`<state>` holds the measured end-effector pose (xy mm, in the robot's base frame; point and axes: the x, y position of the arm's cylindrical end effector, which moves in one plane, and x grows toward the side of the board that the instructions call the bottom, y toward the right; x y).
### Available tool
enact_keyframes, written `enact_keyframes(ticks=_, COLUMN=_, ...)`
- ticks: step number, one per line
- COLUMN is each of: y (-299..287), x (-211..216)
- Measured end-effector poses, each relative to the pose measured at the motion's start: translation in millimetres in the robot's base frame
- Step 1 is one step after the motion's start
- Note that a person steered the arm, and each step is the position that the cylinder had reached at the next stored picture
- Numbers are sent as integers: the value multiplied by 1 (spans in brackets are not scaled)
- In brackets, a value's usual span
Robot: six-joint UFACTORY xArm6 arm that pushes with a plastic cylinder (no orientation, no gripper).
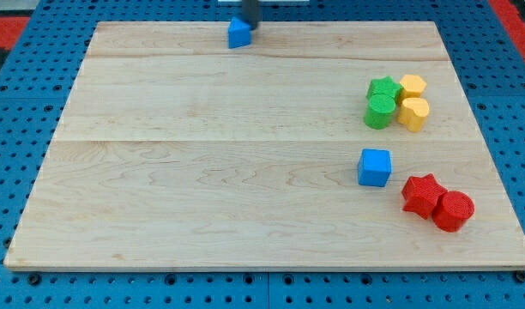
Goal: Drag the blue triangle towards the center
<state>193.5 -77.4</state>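
Currently the blue triangle sits at the board's top edge — far from centre. My tip, a bare rod with no jaws, touches its upper right; the whole drag remains.

The pale wooden worktop carries a blue triangle at its top edge. On the view's right sit a green star, green cylinder, two yellow blocks, blue cube, red star and red cylinder.

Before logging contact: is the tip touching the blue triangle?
Cannot tell. In the camera view my tip sits at the blue triangle's upper-right edge near the board's top, overlapping it, so neither contact nor a gap shows plainly.
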Motion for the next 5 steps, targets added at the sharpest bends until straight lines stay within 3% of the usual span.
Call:
enact_keyframes(ticks=1, y=-58, x=3)
enact_keyframes(ticks=2, y=-60, x=28)
enact_keyframes(ticks=3, y=-17, x=49)
enact_keyframes(ticks=4, y=8, x=50)
enact_keyframes(ticks=5, y=-16, x=24)
